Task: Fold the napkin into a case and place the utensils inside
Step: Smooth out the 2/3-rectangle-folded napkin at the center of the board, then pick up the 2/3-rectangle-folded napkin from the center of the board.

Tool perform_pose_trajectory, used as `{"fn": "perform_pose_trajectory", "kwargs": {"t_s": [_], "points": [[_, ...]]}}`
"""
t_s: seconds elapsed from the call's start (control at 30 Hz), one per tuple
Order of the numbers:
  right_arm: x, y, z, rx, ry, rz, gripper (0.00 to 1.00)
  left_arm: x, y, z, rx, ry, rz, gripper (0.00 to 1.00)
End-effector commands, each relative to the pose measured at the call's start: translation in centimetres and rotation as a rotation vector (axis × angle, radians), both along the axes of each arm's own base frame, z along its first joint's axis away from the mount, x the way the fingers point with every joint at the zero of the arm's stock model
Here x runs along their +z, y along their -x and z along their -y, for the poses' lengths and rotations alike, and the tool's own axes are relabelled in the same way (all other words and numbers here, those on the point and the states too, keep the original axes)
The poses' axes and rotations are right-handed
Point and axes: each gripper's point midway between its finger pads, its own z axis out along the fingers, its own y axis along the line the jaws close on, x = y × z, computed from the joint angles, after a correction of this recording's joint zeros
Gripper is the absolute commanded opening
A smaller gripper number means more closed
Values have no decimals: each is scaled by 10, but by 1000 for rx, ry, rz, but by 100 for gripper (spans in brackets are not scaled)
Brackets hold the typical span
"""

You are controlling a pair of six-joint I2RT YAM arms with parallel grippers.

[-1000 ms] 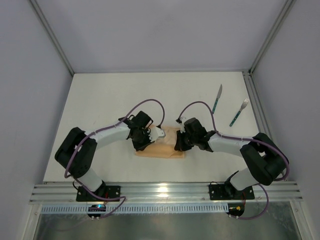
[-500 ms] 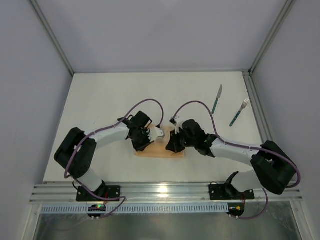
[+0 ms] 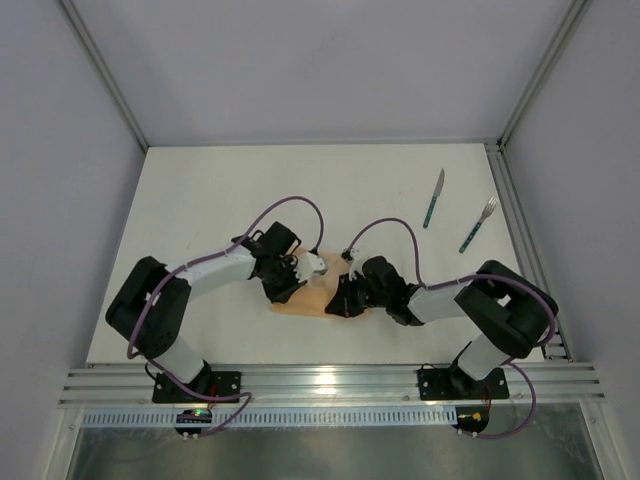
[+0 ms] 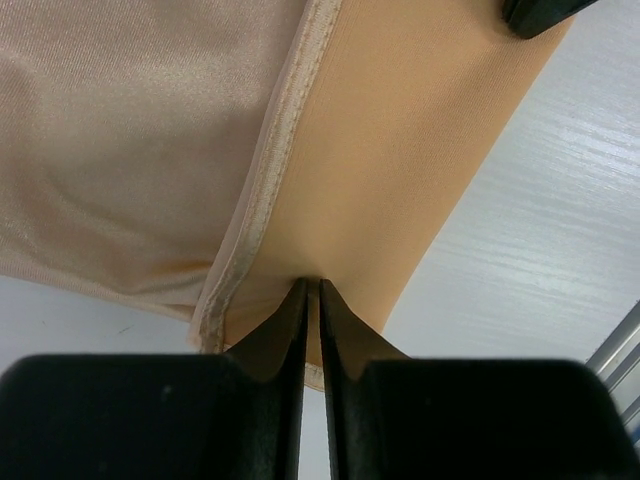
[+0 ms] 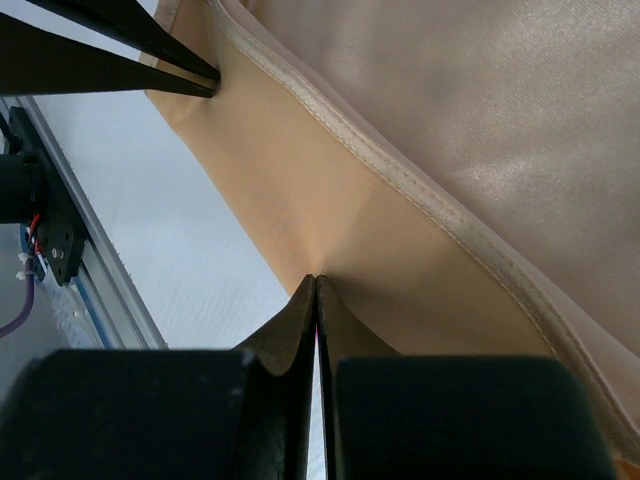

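The peach-orange napkin lies folded on the white table between my two arms. My left gripper is over its left part; in the left wrist view the jaws stand a hair apart with the cloth flat under the tips. My right gripper is over its right part, shut, its tips pressing on the cloth; a hemmed edge runs beside it. The utensils lie far right on the table, away from both grippers: the knife and the fork, teal-handled.
An aluminium rail runs along the near table edge, and it shows close by in the right wrist view. Metal frame posts rise at the back corners. Purple cables loop over both wrists.
My right arm has swung left across the napkin, its shut tips sliding over the cloth; the cloth's right end is still partly visible. The left gripper's jaws have eased slightly apart.
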Motion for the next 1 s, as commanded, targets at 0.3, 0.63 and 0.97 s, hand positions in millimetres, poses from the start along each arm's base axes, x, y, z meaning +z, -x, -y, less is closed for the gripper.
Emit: {"fn": "perform_pose_trajectory", "kwargs": {"t_s": [0.3,0.63,0.97], "points": [[-14,2,22,-59,85,1,4,91,-38,2,177,271,24,42],[-15,-3,18,-28,104,14,4,39,-126,-14,550,177,71,61],[-18,0,20,-12,118,13,4,17,-145,-4,612,244,-40,59]]}}
